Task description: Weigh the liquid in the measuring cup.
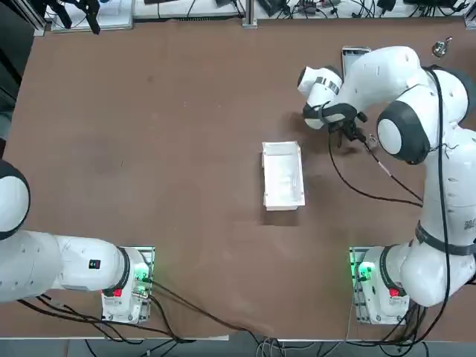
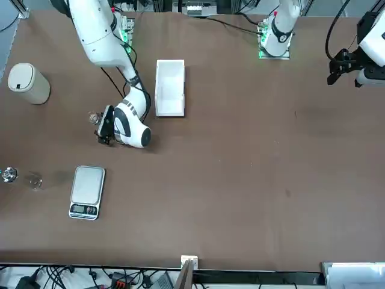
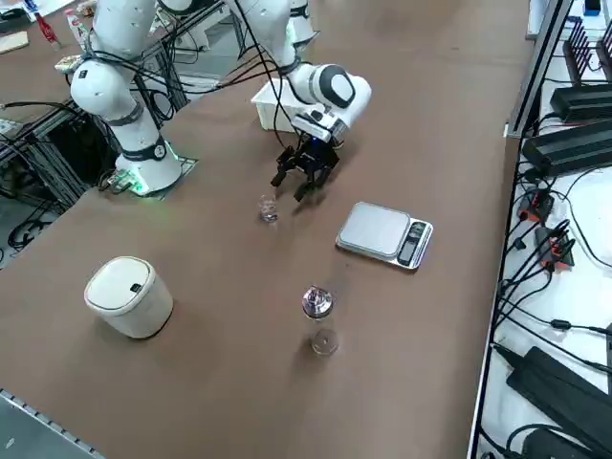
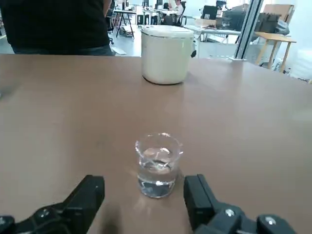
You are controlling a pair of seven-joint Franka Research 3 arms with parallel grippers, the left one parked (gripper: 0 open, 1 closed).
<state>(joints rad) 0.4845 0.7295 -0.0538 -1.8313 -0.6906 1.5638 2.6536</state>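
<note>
**Go slow, squeeze the little cup softly**

My big brown table [image 2: 240,198] has a person [image 4: 53,24] past its edge. Seen from above, the scale [image 1: 355,53] sits at the cup's 12 o'clock. My right claw [image 4: 145,181] is wide and empty. The measuring cup [image 4: 158,173] stands just ahead; I should slide in level, nip gently, spill nothing.

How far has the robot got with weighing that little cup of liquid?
Already done: the cup has liquid in it, and the scale is out. In hand: nothing yet; the right hand is open, facing the cup. Left: grip it, set it on the bare scale and weigh it.
</note>
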